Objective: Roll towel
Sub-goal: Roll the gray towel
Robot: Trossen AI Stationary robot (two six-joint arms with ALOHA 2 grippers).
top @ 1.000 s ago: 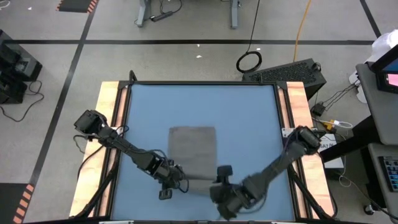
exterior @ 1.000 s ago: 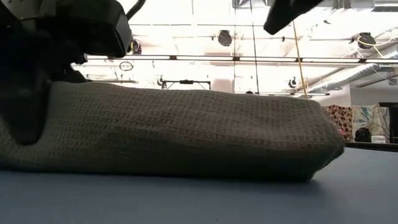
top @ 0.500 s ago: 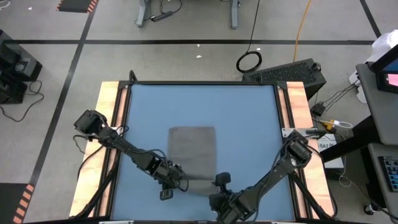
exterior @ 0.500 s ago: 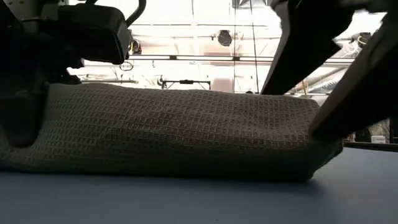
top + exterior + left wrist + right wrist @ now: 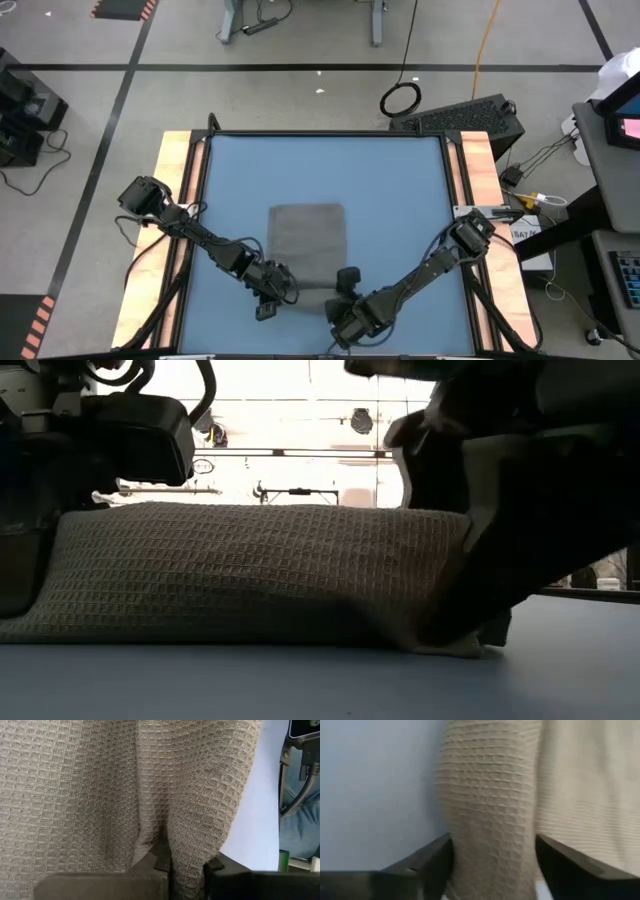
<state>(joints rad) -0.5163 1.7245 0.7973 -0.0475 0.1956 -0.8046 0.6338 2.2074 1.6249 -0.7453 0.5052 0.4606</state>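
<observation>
The dark grey towel [image 5: 307, 238] lies flat on the blue table [image 5: 400, 180], with its near edge turned up into a thick roll [image 5: 250, 570]. My left gripper [image 5: 283, 292] is shut on the roll's left end. My right gripper [image 5: 343, 283] has come down on the roll's right end [image 5: 440, 630], one finger on each side of it [image 5: 490, 810]. The towel's tag is not in view. My left gripper pinches a raised fold of the towel [image 5: 165, 837] between its two fingers, near the towel's near left corner. It comes slanting down from the left side. The cloth lies on the table. My right gripper straddles the roll's right end [image 5: 492, 845] with one finger [image 5: 437, 860] against each side, lying across the roll. It slants down from the right side. The end is squeezed in under it and rests on the table.
Bare blue tabletop [image 5: 330, 170] lies beyond the towel toward the far edge. Wooden rails [image 5: 178, 200] run along the table's left and right sides. Both arms reach in from the left and right sides.
My right gripper has come down from above onto the towel's near right end, which was rounded and full and is now pressed in and narrower. The rest of the roll has stayed in place.
</observation>
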